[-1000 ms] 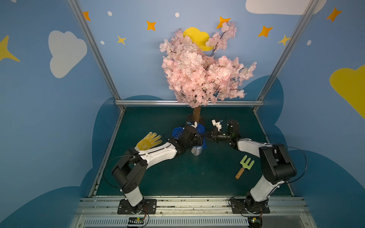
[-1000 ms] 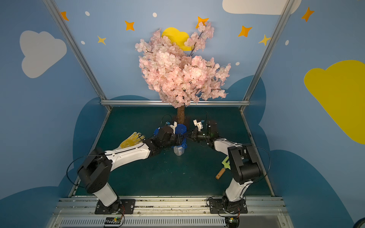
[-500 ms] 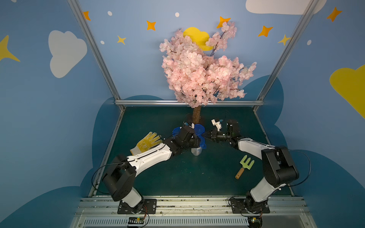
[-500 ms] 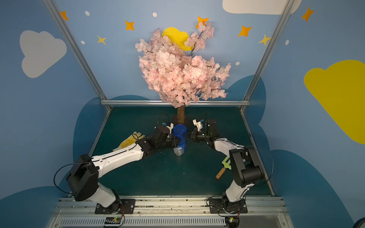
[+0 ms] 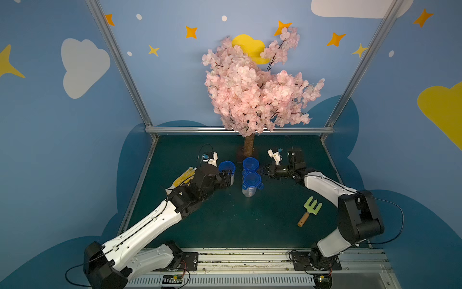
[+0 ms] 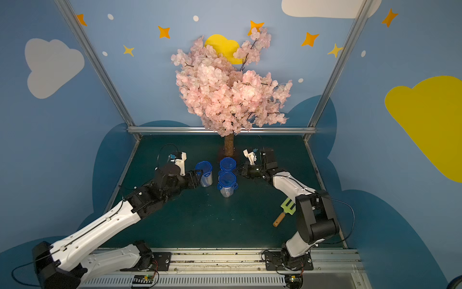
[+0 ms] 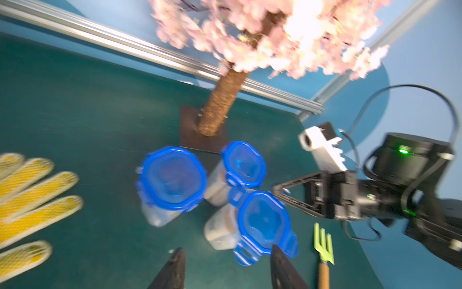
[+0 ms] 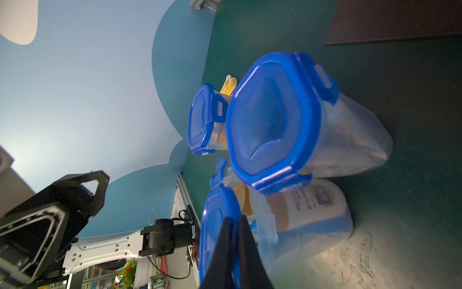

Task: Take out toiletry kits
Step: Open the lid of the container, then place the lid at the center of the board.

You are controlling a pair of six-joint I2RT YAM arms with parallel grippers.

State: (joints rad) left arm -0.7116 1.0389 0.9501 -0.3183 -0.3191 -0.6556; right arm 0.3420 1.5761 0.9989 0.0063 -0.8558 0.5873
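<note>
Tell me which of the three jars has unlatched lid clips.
The front jar: its blue clips stick out sideways; the back jar and left jar have theirs folded down.

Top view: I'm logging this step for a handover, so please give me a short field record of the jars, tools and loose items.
jars: left jar, back jar, front jar; all upright, blue lids on
front jar: lid clips flipped out; white bottle with orange cap inside
left tool: open, holding nothing, close by left jar
right tool: shut, tips at front jar's lid rim; contact unclear
loose items: yellow glove, green hand fork
backdrop: blossom tree
</note>
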